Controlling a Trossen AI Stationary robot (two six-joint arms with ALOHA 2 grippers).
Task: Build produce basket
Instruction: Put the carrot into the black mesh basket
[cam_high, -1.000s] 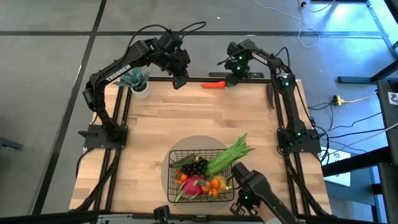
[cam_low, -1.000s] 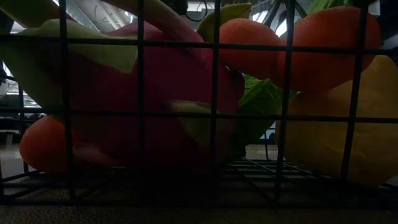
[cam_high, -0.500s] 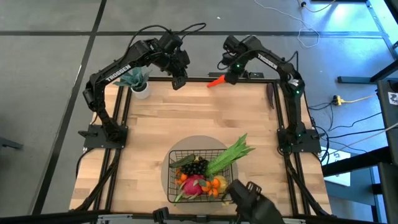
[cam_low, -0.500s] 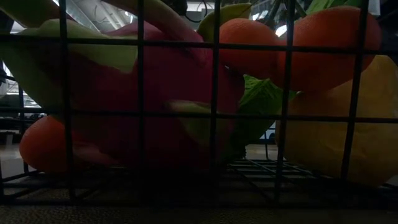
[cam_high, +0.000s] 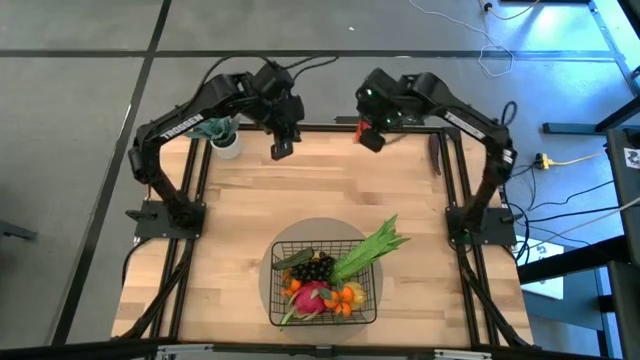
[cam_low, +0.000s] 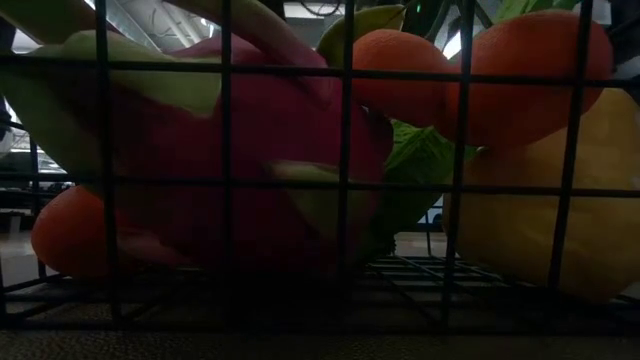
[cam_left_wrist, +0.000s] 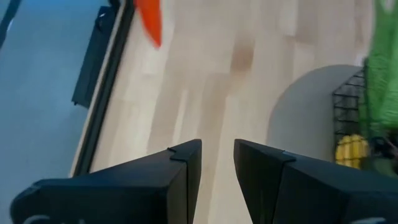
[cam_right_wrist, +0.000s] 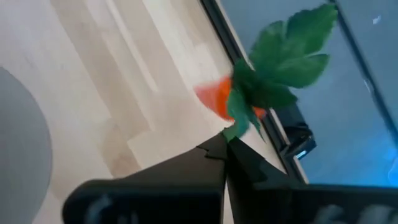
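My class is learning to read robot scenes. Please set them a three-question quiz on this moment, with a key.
1. True or false: the right pincer is shut on the carrot's green leaves.
2. Which item pokes out over the basket's rim? A) the dragon fruit B) the leafy stalks C) the grapes
3. Fill in: the left pincer hangs over the table's far edge, beside the potted ____.

Key: 1 true; 2 B, the leafy stalks; 3 plant.

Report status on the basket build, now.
Right gripper jaws shut on carrot greens, far edge. Left gripper empty, hovering. Basket near edge, loaded. Path clear.
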